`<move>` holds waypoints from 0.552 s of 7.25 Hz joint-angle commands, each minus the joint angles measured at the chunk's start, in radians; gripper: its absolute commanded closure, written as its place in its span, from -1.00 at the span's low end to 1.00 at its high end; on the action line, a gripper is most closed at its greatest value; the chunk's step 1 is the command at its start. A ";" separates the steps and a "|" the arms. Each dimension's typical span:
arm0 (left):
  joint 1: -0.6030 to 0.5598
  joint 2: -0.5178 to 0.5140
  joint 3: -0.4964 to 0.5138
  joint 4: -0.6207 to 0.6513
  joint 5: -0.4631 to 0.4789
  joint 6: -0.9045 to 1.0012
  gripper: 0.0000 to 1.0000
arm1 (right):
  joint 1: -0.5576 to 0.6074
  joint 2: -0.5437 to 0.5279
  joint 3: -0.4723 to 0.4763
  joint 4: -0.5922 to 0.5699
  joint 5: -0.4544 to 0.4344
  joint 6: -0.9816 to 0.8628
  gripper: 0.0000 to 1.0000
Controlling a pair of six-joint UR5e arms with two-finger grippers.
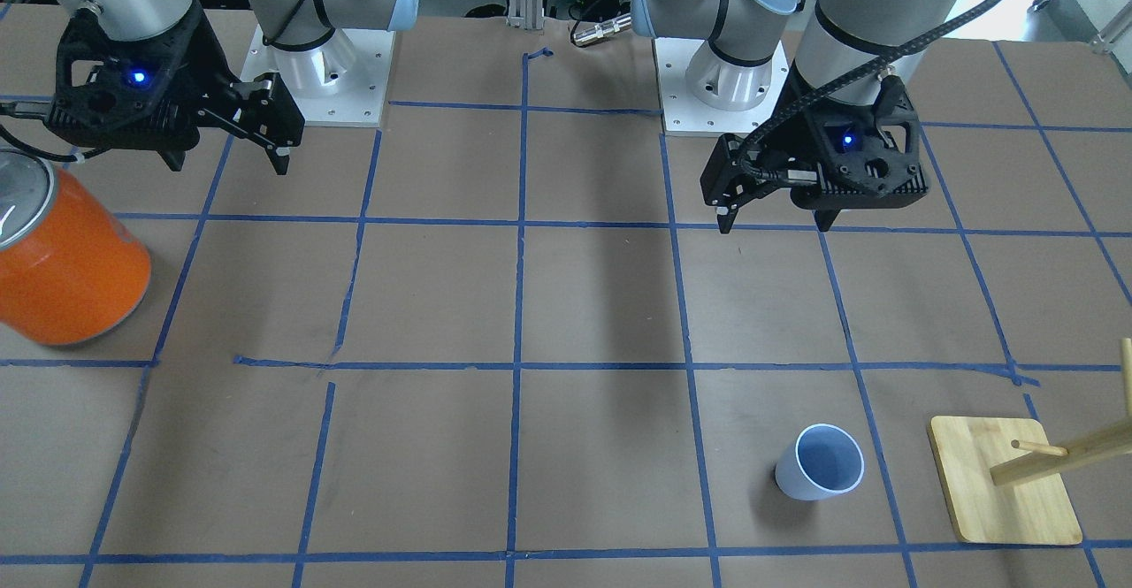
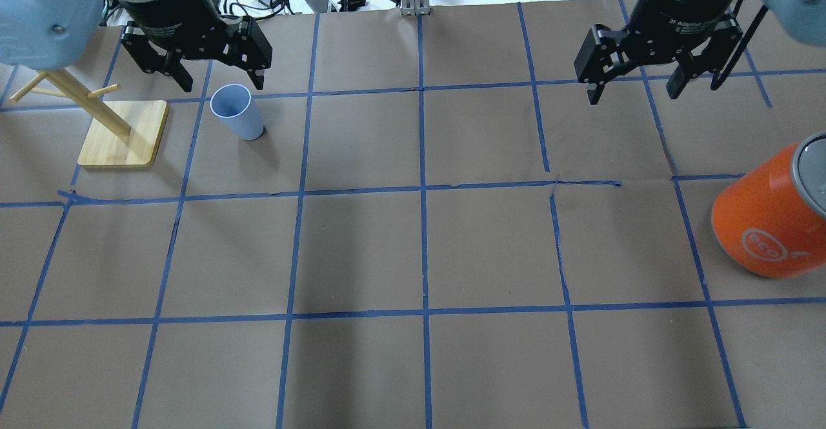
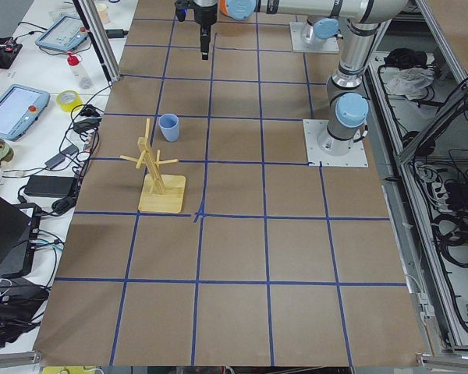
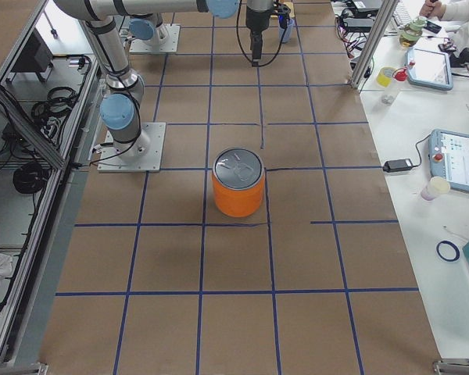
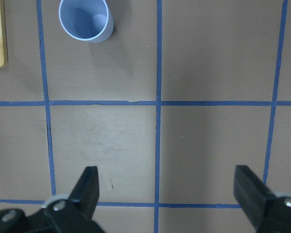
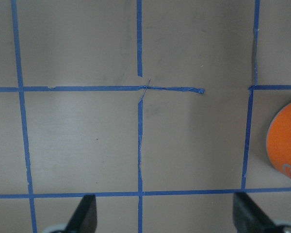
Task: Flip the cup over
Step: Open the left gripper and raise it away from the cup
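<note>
The pale blue cup (image 2: 237, 111) stands upright on the table with its open rim up, near the table's far left. It also shows in the front view (image 1: 821, 462), the left side view (image 3: 168, 126) and the left wrist view (image 5: 85, 20). My left gripper (image 2: 222, 85) hangs open and empty above the table, apart from the cup; its jaws are spread wide in the left wrist view (image 5: 167, 182) and the front view (image 1: 776, 221). My right gripper (image 2: 632, 95) is open and empty over the far right (image 1: 228, 162) (image 6: 165, 208).
A large orange can (image 2: 768, 222) with a silver top stands at the right (image 1: 66, 261) (image 4: 238, 183) (image 6: 286, 150). A wooden peg stand on a flat base (image 2: 122, 133) stands just left of the cup (image 1: 1004, 482) (image 3: 160, 183). Blue tape lines grid the brown table.
</note>
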 commanded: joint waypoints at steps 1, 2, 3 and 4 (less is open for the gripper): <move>-0.002 -0.005 0.013 0.000 -0.017 -0.006 -1.00 | 0.000 0.000 0.000 0.000 0.002 0.003 -1.00; 0.000 -0.010 0.026 0.004 -0.019 -0.004 -1.00 | 0.000 0.000 0.002 0.002 0.000 0.003 -1.00; 0.000 -0.016 0.039 0.003 -0.018 -0.004 -1.00 | 0.000 0.000 0.002 0.000 0.000 0.001 -1.00; 0.003 -0.011 0.037 0.000 -0.018 -0.004 -1.00 | 0.000 0.001 0.002 0.002 0.000 0.001 -1.00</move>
